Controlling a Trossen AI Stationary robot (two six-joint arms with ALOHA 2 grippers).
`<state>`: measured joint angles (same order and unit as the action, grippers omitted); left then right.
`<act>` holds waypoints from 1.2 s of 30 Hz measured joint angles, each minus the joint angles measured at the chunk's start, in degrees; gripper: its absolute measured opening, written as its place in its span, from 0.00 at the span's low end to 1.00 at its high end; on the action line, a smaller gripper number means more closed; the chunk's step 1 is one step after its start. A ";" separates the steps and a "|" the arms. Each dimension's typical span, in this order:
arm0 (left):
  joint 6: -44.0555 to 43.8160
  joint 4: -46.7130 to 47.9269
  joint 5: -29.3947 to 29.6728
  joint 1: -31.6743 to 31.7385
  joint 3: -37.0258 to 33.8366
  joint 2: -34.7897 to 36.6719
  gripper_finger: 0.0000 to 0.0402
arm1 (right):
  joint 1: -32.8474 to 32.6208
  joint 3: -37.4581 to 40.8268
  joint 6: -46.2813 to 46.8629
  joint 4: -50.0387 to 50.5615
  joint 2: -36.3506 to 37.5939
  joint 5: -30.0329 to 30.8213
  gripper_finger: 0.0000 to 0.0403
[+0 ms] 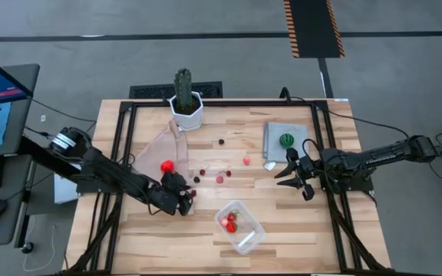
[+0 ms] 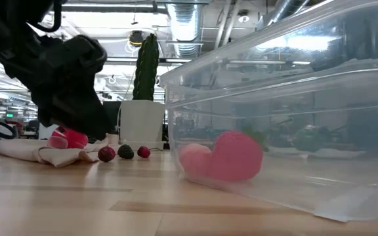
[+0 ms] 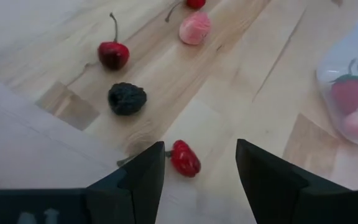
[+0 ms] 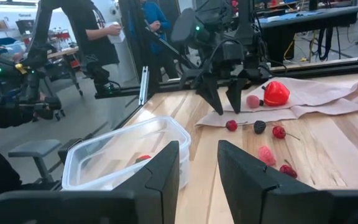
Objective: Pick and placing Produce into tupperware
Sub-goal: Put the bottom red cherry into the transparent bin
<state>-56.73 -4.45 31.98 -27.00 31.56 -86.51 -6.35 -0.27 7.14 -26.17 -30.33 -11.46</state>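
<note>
Small toy produce lies scattered on the wooden table: a little red piece (image 3: 185, 158), a dark berry (image 3: 127, 98), a cherry (image 3: 113, 55) and a pink berry (image 3: 195, 28). My left gripper (image 3: 201, 152) is open and low over the table, its fingers on either side of the red piece, which rests on the wood; I cannot tell whether it touches one finger. The clear tupperware (image 1: 253, 238) stands near the front edge with red pieces (image 1: 230, 223) inside. A green striped ball (image 1: 286, 141) rests on the grey mat. My right gripper (image 1: 294, 178) waits open at the right.
A beige cloth (image 1: 153, 153) with a red piece (image 1: 166, 165) on it lies just behind my left gripper. A cactus in a white pot (image 1: 185, 103) stands at the far edge. A grey mat (image 1: 275, 130) lies at the right. People (image 4: 98, 31) stand beyond the table.
</note>
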 joint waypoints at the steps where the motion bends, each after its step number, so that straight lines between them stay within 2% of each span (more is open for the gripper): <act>1: -0.01 0.00 0.01 0.00 0.47 -0.73 0.47 | 0.00 0.00 0.00 -0.03 0.01 0.00 0.33; 8: 0.91 3.67 -0.18 0.00 6.18 -7.43 0.47 | 0.00 -0.01 0.00 0.00 0.00 0.00 0.33; 14: 0.20 10.68 0.27 0.00 10.02 -9.26 0.47 | 0.00 0.00 0.37 -0.02 0.00 0.00 0.33; 26: -2.74 15.97 -0.97 0.02 10.25 -9.24 0.47 | 0.00 0.00 0.39 0.00 0.02 -0.02 0.33; 36: -2.75 16.69 -0.21 0.02 10.25 -9.24 0.47 | 0.00 0.00 0.41 0.00 0.00 -0.02 0.33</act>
<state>-59.48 12.24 31.77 -26.98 41.80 -95.74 -6.35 -0.27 7.54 -26.18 -30.33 -11.49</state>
